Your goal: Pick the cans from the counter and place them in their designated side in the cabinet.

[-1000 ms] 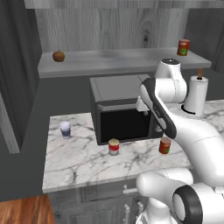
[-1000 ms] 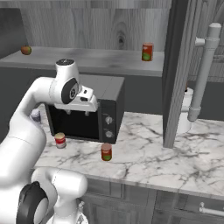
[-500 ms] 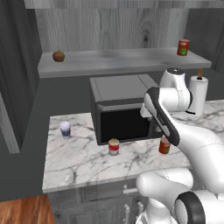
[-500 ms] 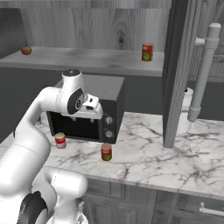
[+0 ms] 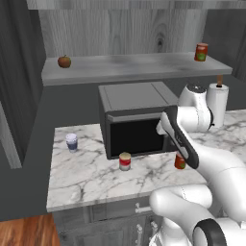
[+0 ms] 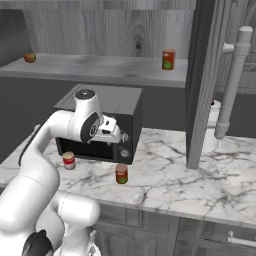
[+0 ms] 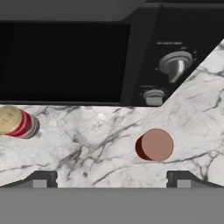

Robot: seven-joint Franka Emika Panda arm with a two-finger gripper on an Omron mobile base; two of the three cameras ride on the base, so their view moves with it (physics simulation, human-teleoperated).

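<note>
Two cans stand on the white marble counter (image 5: pixel 91 178) (image 6: pixel 165 181) in front of the microwave. The red-and-white can with a tan top (image 5: pixel 125 161) (image 6: pixel 68 160) (image 7: pixel 15 122) is the left one. The orange-red can (image 6: pixel 121 173) (image 7: pixel 154 145) is to its right, and my arm half covers it (image 5: pixel 179 162) in the left base view. A third can (image 5: pixel 201 52) (image 6: pixel 168 59) stands at the right end of the grey cabinet shelf (image 5: pixel 129 66) (image 6: pixel 95 65). My gripper (image 6: pixel 114 138) (image 7: pixel 111 179) hangs open above the counter, over the orange-red can, holding nothing.
A black microwave (image 5: pixel 137 120) (image 6: pixel 100 122) (image 7: pixel 65 57) stands close behind the cans. An apple (image 5: pixel 64 61) (image 6: pixel 30 57) lies at the shelf's left end. A white cup with a blue band (image 5: pixel 71 142) and a paper towel roll (image 5: pixel 218 102) flank the microwave. A dark door panel (image 6: pixel 200 85) rises at right.
My arm has swung down from the microwave's top toward the counter, bringing the open hand lower, above the orange-red can. The cans have not moved.
</note>
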